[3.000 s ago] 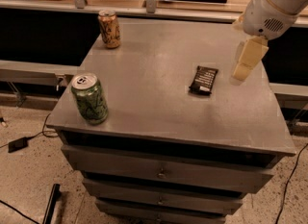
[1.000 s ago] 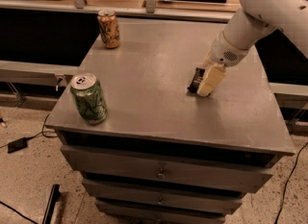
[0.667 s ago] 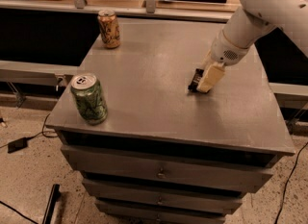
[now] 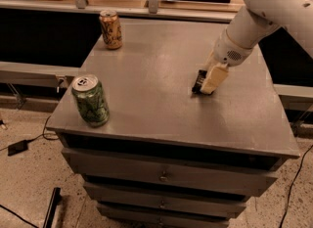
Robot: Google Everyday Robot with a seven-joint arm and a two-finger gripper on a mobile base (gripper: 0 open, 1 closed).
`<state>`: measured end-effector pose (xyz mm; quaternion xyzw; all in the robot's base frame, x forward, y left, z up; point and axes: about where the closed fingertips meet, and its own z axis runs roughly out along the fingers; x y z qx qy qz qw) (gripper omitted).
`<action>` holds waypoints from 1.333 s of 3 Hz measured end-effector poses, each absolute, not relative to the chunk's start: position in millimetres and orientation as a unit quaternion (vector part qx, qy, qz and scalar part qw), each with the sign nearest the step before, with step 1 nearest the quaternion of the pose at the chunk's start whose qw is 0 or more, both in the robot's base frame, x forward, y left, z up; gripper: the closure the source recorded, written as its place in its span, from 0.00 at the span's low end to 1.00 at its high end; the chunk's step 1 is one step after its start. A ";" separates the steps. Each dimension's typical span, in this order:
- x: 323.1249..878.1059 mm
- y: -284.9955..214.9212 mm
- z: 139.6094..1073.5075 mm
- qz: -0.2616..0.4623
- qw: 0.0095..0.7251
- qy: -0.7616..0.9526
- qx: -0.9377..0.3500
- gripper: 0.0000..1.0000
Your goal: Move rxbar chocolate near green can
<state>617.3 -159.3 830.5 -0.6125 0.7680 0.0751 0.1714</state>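
Observation:
The rxbar chocolate (image 4: 198,81) lies on the right middle of the grey cabinet top (image 4: 156,80). Only its dark left edge shows; the rest is hidden by my gripper. My gripper (image 4: 209,81) is down on the bar, reaching in from the upper right on the white arm (image 4: 264,11). The green can (image 4: 91,100) stands upright near the front left corner, well to the left of the bar and the gripper.
A tan and orange-brown patterned can (image 4: 111,29) stands at the back left of the top. Shelving with boxes runs behind the cabinet. Drawers (image 4: 161,175) are below the front edge. Cables lie on the floor at the left and right.
My gripper came down from above right of the bar and now covers most of it. Over the last second it has barely moved. The cans have not moved.

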 end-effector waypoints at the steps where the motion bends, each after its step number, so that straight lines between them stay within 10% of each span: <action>1: 609.7 -142.1 836.7 0.089 0.175 0.742 -0.641 1.00; 4: 570.7 -70.3 858.3 0.121 0.190 0.631 -0.743 1.00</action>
